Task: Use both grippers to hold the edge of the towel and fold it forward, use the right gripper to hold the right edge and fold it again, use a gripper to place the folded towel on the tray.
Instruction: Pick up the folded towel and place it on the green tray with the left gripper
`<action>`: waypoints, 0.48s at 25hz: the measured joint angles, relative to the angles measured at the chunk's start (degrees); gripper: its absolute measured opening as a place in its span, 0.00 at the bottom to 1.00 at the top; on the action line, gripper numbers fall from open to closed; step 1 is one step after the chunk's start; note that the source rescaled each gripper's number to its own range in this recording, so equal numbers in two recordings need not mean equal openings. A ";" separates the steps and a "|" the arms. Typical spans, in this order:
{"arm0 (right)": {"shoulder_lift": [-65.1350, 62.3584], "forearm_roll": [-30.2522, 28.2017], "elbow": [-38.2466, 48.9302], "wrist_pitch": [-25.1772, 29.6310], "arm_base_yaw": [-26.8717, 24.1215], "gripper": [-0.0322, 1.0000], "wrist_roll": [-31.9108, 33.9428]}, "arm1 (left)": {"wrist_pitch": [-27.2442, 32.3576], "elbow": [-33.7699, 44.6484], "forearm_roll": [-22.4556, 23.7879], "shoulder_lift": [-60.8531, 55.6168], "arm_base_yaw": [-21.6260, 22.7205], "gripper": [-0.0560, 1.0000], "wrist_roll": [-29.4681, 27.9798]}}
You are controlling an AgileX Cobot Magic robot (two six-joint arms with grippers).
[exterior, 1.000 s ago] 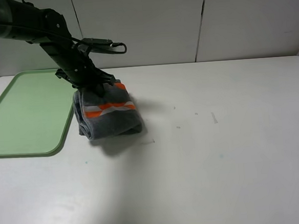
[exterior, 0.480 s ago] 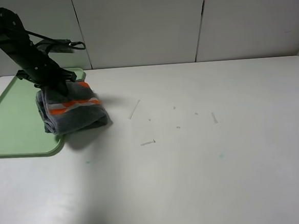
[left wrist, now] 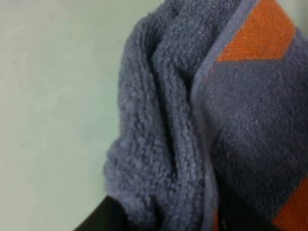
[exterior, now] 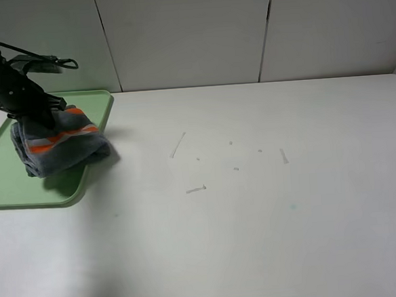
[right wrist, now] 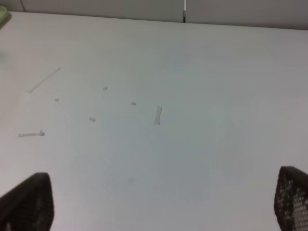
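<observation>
Nearest me the table (exterior: 259,239) lies bare and white along its front edge, with only a few small scuff marks (exterior: 195,189) toward the middle. My right gripper (right wrist: 163,211) hangs over that stretch, its two fingertips set wide apart with nothing between them; the high view does not show it.

Farther off, at the back left corner, sits the tray (exterior: 3,182), and above it my left gripper (exterior: 38,113) has the folded towel (exterior: 58,143) pinched at its upper edge. From the wrist I see thick grey terry bunched in layers (left wrist: 159,144) right up against my fingers, so I judge the jaws closed on cloth, though the fingers themselves are mostly hidden.

The bundle droops below my grip, and part of it reaches past the tray's right rim toward the table. It looks soft, light and floppy; I expect the loose layers to sag and unfold unless I keep hold of the thick folded edge, all layers together.

There is open tray to the left of the towel, with the back wall close behind and the table's left edge near.
</observation>
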 joint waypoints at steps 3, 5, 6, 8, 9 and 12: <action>0.00 0.00 0.00 0.00 0.00 1.00 0.00 | 0.00 0.00 0.58 0.00 1.49 0.30 0.00; 0.00 0.00 0.00 0.00 0.00 1.00 0.00 | 0.00 0.00 0.97 0.00 2.26 0.30 0.00; 0.00 0.00 0.00 0.00 0.00 1.00 0.00 | 0.00 0.00 1.13 0.00 2.59 0.30 0.00; 0.00 0.00 0.00 0.00 0.00 1.00 0.00 | 0.00 0.00 1.30 0.00 3.38 0.30 0.00; 0.00 0.00 0.00 0.00 0.00 1.00 0.00 | 0.00 0.00 1.30 0.00 3.82 0.30 0.00; 0.00 0.00 0.00 0.00 0.00 1.00 0.00 | 0.00 0.00 1.43 0.00 5.32 0.30 0.00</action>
